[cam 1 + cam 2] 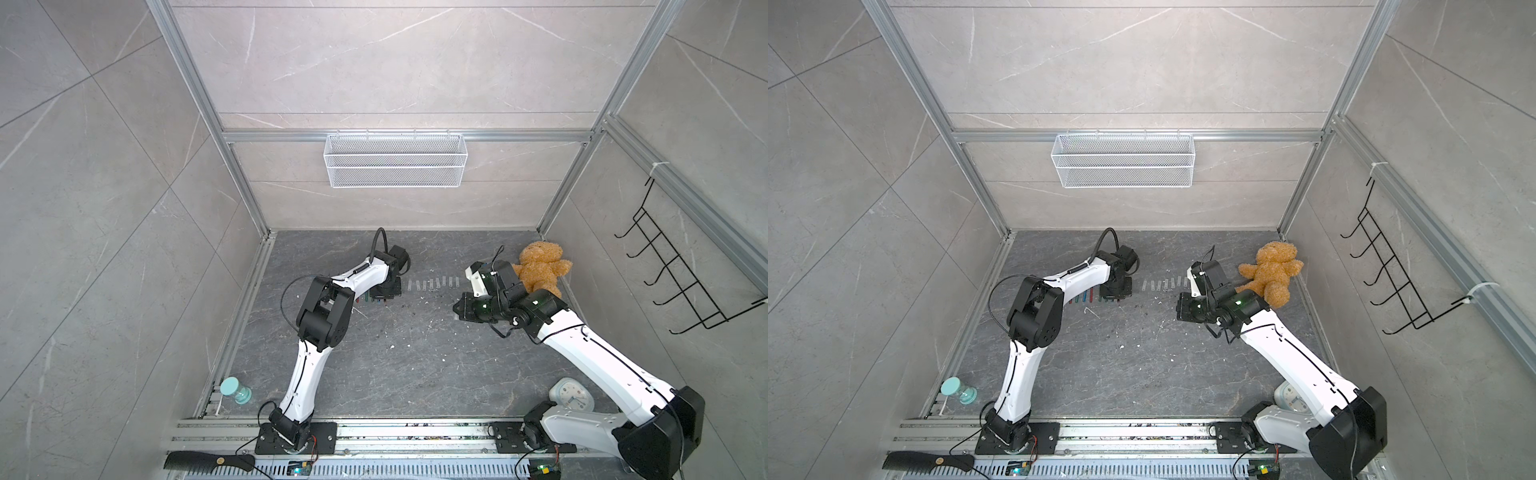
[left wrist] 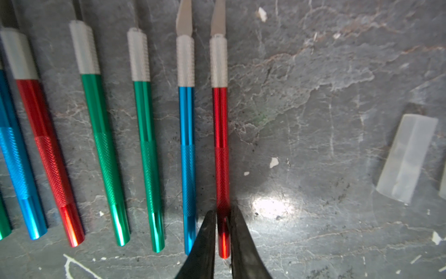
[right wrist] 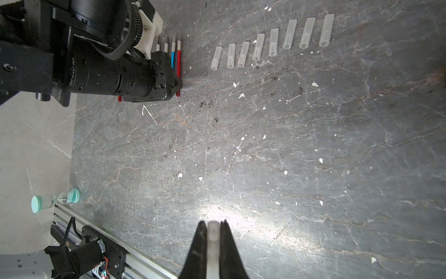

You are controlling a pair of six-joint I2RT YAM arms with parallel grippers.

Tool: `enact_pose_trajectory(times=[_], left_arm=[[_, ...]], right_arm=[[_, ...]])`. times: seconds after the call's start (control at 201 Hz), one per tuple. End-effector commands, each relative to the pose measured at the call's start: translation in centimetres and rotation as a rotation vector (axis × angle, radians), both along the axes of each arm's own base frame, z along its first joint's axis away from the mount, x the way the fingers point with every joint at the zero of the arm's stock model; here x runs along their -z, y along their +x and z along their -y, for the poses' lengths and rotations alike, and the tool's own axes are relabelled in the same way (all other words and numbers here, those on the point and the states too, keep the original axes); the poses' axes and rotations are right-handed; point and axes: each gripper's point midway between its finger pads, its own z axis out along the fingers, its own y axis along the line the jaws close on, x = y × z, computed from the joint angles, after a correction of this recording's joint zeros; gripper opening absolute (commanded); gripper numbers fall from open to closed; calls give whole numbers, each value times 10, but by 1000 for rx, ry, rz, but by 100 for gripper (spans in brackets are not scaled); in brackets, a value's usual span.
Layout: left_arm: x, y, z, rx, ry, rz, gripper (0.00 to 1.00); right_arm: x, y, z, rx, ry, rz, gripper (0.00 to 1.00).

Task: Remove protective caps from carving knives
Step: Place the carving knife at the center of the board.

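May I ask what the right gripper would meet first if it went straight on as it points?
Probably the bare table: the right gripper, holding a cap, seems angled downward. The row of caps lies farther on; depth is unclear.

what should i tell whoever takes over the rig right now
The left gripper flanks the rear end of the red knife; gripping or not, I cannot tell. It lies bare-bladed, last in the knife row.
The right gripper is shut on a cap.
Done: eight caps lie in a row; knives in the left wrist view show no caps.
Left: set the held cap beside that row, free the knife.
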Motion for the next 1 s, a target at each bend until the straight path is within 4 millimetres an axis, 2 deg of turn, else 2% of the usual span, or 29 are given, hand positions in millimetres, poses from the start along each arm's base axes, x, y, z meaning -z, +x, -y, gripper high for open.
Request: enact_pose_trajectory(times=[0.0, 0.274, 0.593, 0.763, 0.857, 0.992], left_arm=[[-6, 2, -3, 17, 15, -9, 17], [-12, 5, -2, 22, 14, 4, 18], [-47, 15, 2, 35, -9, 71, 24], [-90, 23, 6, 53, -39, 140, 31], [-126, 29, 8, 64, -58, 204, 39], [-185, 32, 7, 84, -118, 315, 55]], right_arm=[[4, 0, -4, -1, 4, -9, 0], [4, -1, -4, -3, 3, -7, 0], [3, 0, -5, -5, 4, -5, 0], [5, 1, -7, -10, -1, -10, 0], [5, 2, -7, -12, -4, -8, 0], [4, 6, -8, -17, -17, -7, 0]])
